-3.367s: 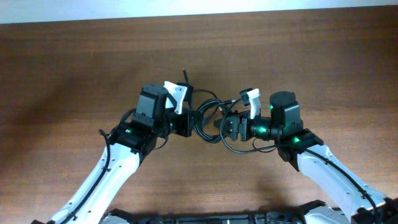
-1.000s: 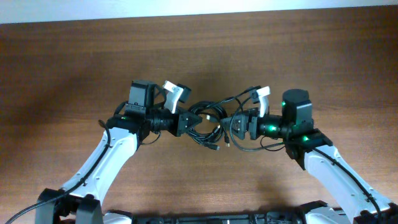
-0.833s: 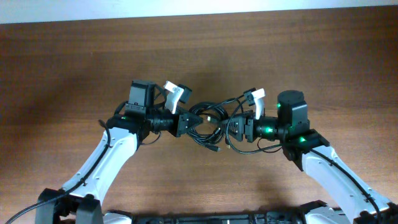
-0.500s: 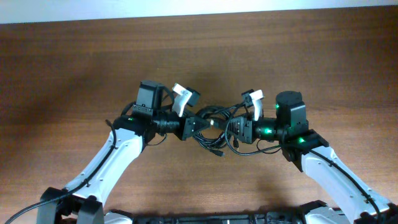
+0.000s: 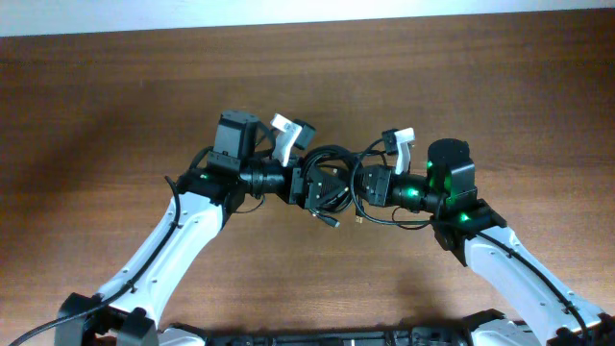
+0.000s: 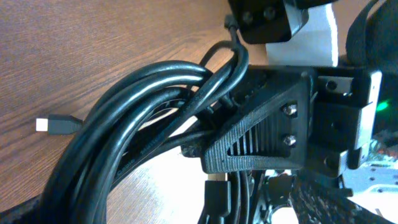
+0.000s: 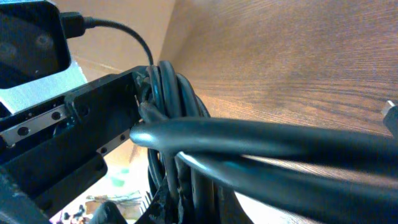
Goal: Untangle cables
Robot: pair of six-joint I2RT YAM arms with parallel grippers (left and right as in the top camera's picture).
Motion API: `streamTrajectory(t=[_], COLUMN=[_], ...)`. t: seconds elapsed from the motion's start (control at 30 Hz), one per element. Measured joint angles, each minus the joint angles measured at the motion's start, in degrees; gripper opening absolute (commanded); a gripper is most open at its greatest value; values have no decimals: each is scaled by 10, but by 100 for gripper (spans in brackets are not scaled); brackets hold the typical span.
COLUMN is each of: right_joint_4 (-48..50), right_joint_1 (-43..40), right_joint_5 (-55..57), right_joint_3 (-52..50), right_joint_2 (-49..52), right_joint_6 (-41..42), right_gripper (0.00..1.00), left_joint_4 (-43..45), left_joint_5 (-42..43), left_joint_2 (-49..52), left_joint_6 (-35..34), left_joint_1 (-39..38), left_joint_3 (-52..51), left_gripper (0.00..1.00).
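The cables [image 5: 332, 179] hang as one bundle of black loops between my two grippers above the middle of the table. My left gripper [image 5: 309, 185] is open, its fingers spread around the bundle's left side [image 6: 143, 124]. My right gripper [image 5: 365, 185] is shut on the cables from the right, and its ribbed finger [image 6: 261, 143] shows pressed against them in the left wrist view. In the right wrist view the cords [image 7: 280, 149] run close across the lens and hide the jaws. Two loose plug ends [image 5: 332, 221] dangle below, one white-tipped [image 6: 50, 124].
The brown wooden table [image 5: 115, 115] stretches out on all sides, with a pale strip [image 5: 288, 14] along its far edge. Both white forearms [image 5: 163, 259] come up from the bottom corners. The left gripper's body [image 7: 62, 143] fills the left of the right wrist view.
My left gripper has let go of the bundle, opened wide and moved right. My right gripper has shut on the cables and risen a little, so the loops are bunched tighter.
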Motion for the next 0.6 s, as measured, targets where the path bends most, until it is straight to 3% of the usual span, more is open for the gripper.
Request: streamTrajectory(t=[0.27,0.47,0.6], right_joint_4=[-13,-19,-73], right_joint_1=[0,0,-3], right_joint_5=[70,125,155], right_joint_3=[0,0,0], right_joint_2=[0,0,0], right_joint_6=[97,196,224], right_gripper=[4,4,4], left_joint_4=[-1,-2,-4], left_joint_5=[-75,-105,-127], left_joint_2=[0,0,0], left_joint_6=[-129,-200,-230], left_joint_1=[0,0,0], left_joint_3=[5,5,5], left_gripper=[99,99,99])
